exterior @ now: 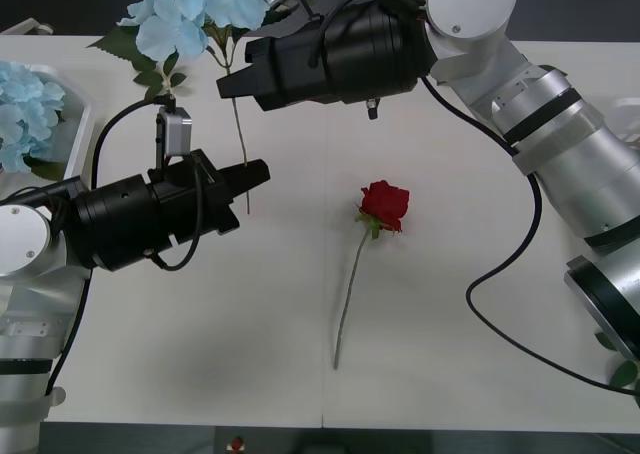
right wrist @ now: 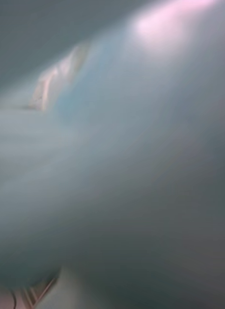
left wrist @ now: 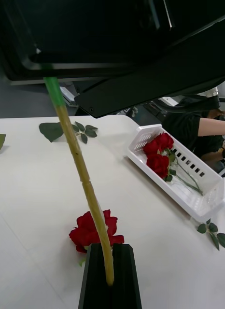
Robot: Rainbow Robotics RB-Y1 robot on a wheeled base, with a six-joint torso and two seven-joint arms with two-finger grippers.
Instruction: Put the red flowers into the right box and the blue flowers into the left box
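the left gripper (exterior: pixel 258 174) is clamped on the low end of the blue flower's (exterior: pixel 195 12) stem (left wrist: pixel 83 178). the right gripper (exterior: pixel 232 82) is up by the same stem; i cannot tell its fingers. the stem runs low to high. the left box (exterior: pixel 78 124) lies to the left, so the left arm is nearer.

A rose (exterior: pixel 384 204) lies on the table (exterior: pixel 480 374), apparently right of the held stem (exterior: pixel 240 139).
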